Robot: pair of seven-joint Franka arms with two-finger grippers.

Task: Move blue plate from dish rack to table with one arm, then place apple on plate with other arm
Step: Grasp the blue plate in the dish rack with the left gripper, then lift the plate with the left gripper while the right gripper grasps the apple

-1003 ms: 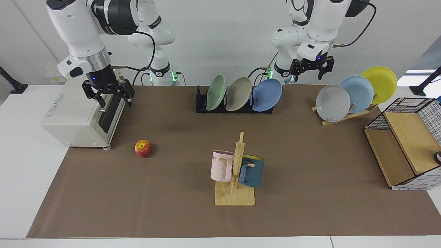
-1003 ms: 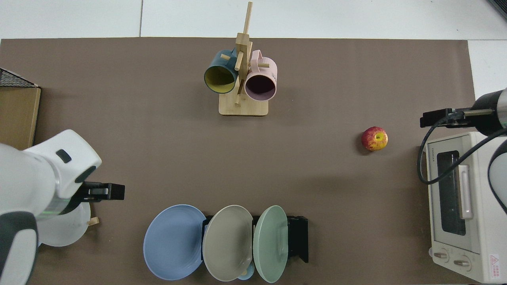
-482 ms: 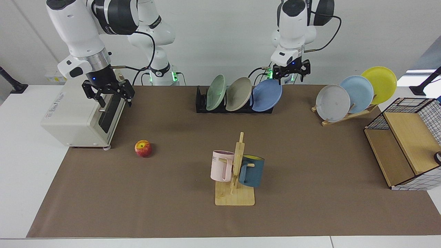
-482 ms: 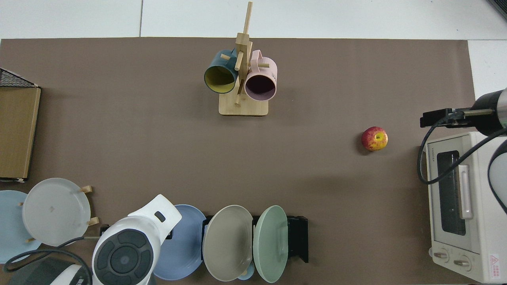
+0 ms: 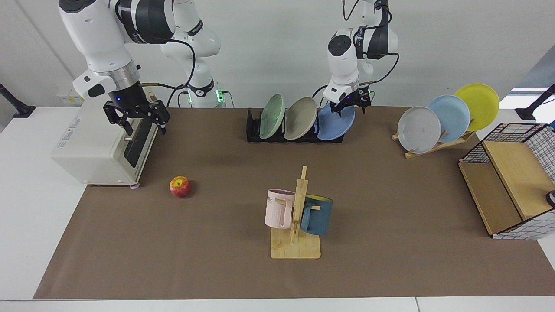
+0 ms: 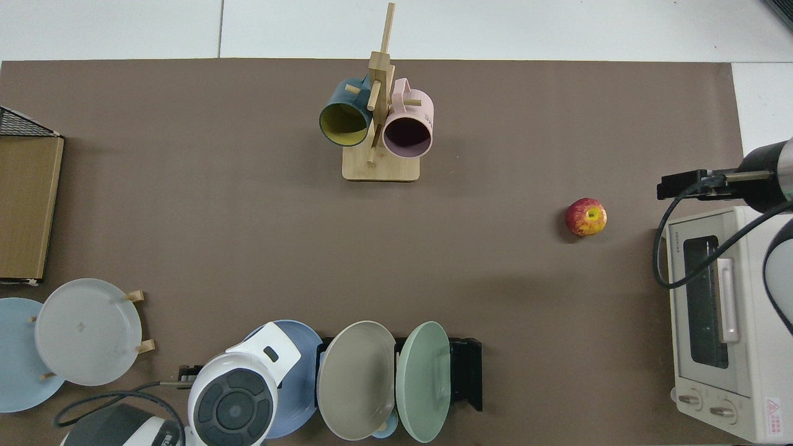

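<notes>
The blue plate (image 5: 334, 125) leans in the end slot of the black dish rack (image 5: 253, 128), next to a beige and a green plate. My left gripper (image 5: 349, 107) hangs open at the plate's upper rim, fingers on either side of the edge. In the top view the left arm covers most of the blue plate (image 6: 305, 378) and hides the gripper. The apple (image 5: 180, 186) lies on the brown mat of the table (image 5: 390, 195), also visible as the apple (image 6: 585, 217) from above. My right gripper (image 5: 139, 120) waits open above the toaster oven, apart from the apple.
A white toaster oven (image 5: 97, 147) stands at the mat's end near the apple. A wooden mug tree (image 5: 297, 212) with a pink and a dark blue mug occupies the middle. A wooden stand (image 5: 438, 146) holds grey, pale blue and yellow plates beside a wire-and-wood shelf (image 5: 507, 182).
The left arm swung from above the wooden plate stand over to the dish rack and lowered its gripper onto the blue plate's top rim. The right arm and apple stayed still.
</notes>
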